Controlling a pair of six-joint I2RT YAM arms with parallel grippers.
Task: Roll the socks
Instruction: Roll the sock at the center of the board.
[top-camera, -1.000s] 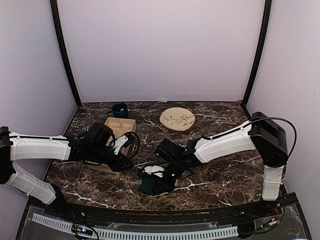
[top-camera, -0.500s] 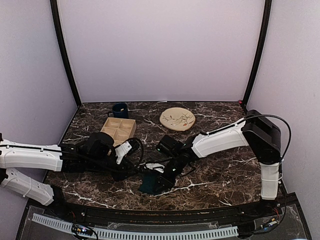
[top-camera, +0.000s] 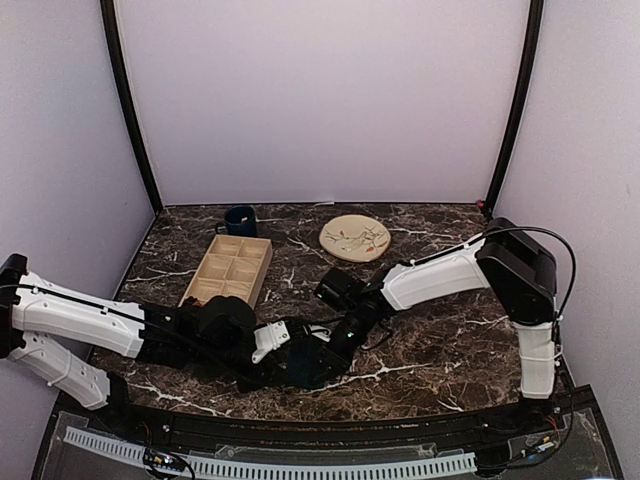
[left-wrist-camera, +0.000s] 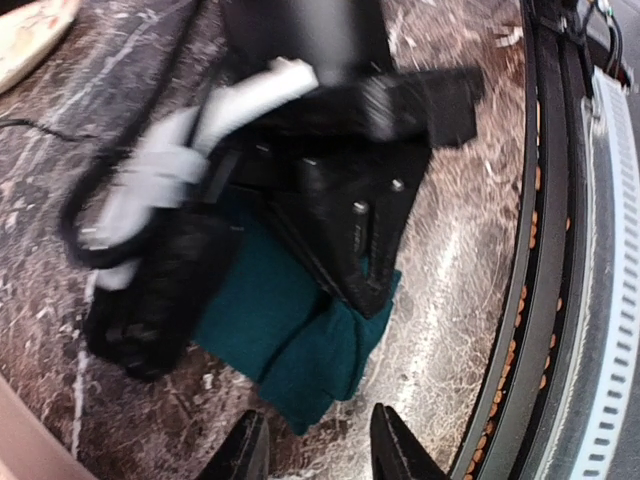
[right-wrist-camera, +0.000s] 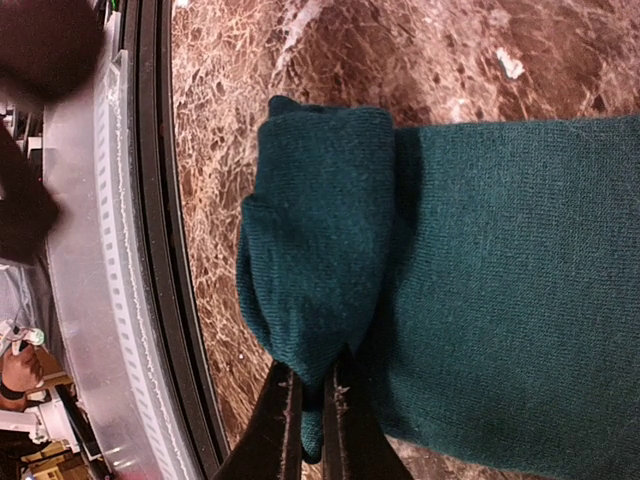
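Teal-green socks (right-wrist-camera: 480, 270) lie flat on the marble tabletop (top-camera: 440, 350) at the lower centre of the top view, close to the near edge. You see little of them there, because the ends of both arms crowd over the spot.

At the left of that view, your left arm (top-camera: 80, 315) stretches low across the tabletop toward the centre. Above its forearm in the frame sits a wooden tray (top-camera: 228, 270) with compartments. A dark blue mug (top-camera: 240, 220) stands just behind the tray's far end.

In the left wrist view, the left jaws stand partly apart with nothing between them. Their fingertips (left-wrist-camera: 392, 450) show at the bottom edge, just short of the socks' nearest corner. The socks sit at lower centre of that frame, and the black end of your right arm (left-wrist-camera: 340, 180) lies over their upper part.

In the right wrist view, one end of the socks is folded back over itself at centre left. The right jaws are pinched together on the edge of that fold. Their fingertips (right-wrist-camera: 283, 430) are at the bottom of the frame with cloth caught between them.

Further right in the top view, a beige plate (top-camera: 355, 238) lies toward the back, well apart from the socks. The right arm reaches in from the right side.
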